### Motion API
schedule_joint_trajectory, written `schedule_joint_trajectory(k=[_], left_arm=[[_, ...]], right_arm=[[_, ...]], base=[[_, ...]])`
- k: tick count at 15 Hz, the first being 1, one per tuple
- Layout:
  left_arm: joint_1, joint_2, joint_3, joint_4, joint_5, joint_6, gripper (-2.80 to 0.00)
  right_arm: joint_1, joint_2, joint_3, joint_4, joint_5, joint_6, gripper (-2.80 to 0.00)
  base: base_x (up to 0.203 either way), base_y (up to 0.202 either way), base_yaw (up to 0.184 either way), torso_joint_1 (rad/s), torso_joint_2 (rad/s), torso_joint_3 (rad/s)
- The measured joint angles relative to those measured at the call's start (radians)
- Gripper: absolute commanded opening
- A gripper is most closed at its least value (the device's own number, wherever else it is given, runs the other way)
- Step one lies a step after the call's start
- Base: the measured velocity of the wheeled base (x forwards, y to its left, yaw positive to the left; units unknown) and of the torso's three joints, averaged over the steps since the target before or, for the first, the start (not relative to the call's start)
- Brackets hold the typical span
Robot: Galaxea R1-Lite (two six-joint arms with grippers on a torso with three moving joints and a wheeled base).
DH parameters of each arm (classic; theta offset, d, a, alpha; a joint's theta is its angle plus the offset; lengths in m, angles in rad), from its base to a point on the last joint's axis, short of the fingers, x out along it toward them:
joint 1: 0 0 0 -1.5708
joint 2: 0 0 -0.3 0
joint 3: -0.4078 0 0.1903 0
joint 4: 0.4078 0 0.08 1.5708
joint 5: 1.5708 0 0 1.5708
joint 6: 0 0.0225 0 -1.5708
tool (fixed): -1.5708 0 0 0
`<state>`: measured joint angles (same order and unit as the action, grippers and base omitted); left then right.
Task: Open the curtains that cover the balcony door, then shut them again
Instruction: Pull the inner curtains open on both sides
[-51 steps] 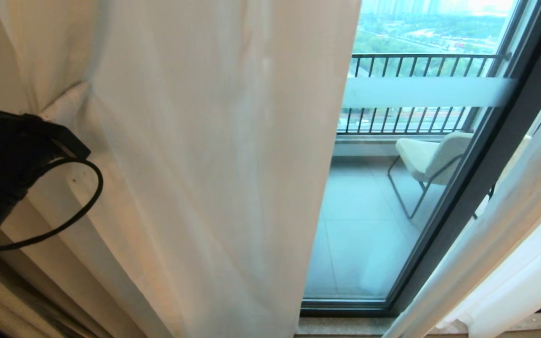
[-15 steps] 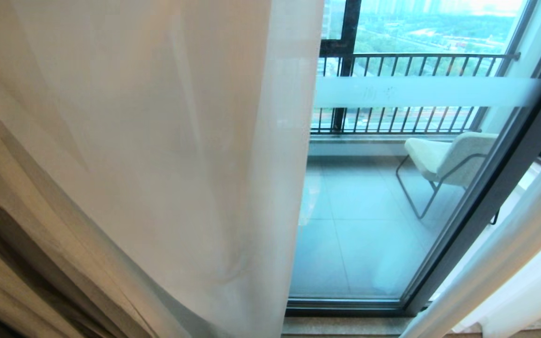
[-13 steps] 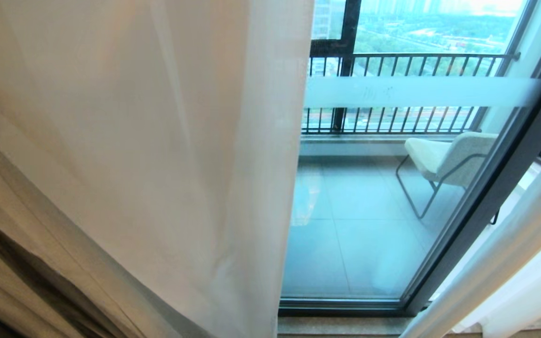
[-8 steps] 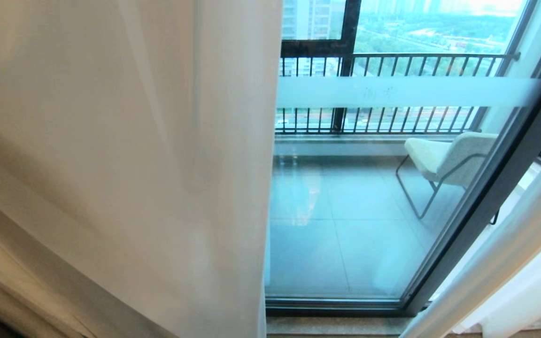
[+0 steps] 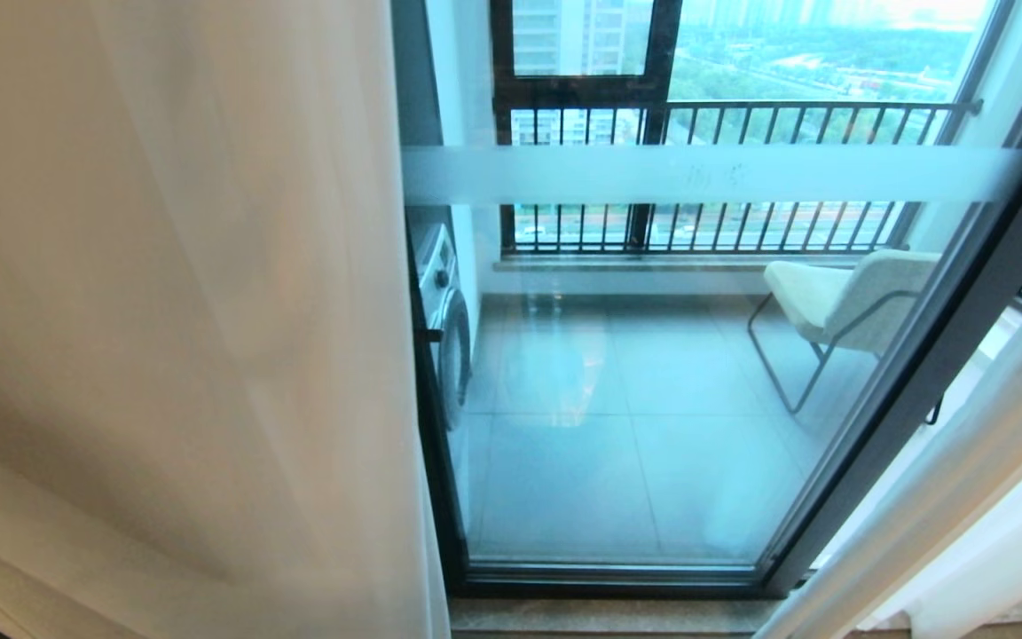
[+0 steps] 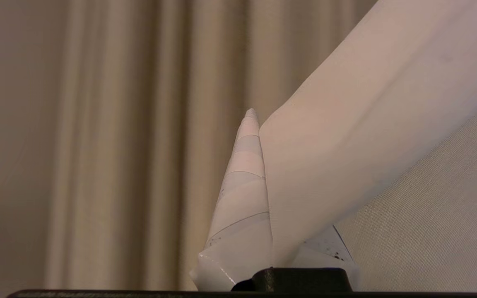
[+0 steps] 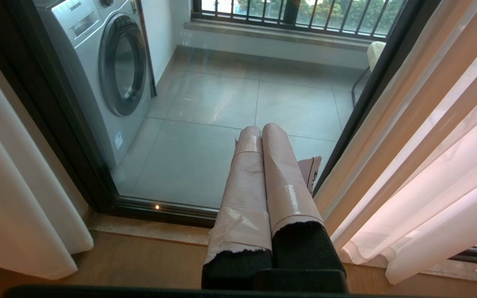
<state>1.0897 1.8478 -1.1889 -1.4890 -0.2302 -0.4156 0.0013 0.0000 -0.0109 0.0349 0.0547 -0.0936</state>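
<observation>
Between the parted curtains (image 5: 209, 311), bare balcony door (image 5: 653, 399) glass, frame to frame.

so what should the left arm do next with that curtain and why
Probably keep drawing the curtain a little further to the robot's left. The left gripper is shut on a fold of the sheer fabric, and the balcony door glass is largely uncovered, but the panel hangs over its left frame. The right gripper is shut and idle, low before the door.
</observation>
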Motion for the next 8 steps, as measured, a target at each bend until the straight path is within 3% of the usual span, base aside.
schedule_joint_trajectory(k=[8], left_arm=[[0.187,0.243,-0.298,-0.033,-0.057,-0.048,-2.8]], right_arm=[[0.0,0.004,0.0,0.0,0.0,0.0,-2.8]], base=[[0.0,0.0,0.0,0.0,0.0,0.0]])
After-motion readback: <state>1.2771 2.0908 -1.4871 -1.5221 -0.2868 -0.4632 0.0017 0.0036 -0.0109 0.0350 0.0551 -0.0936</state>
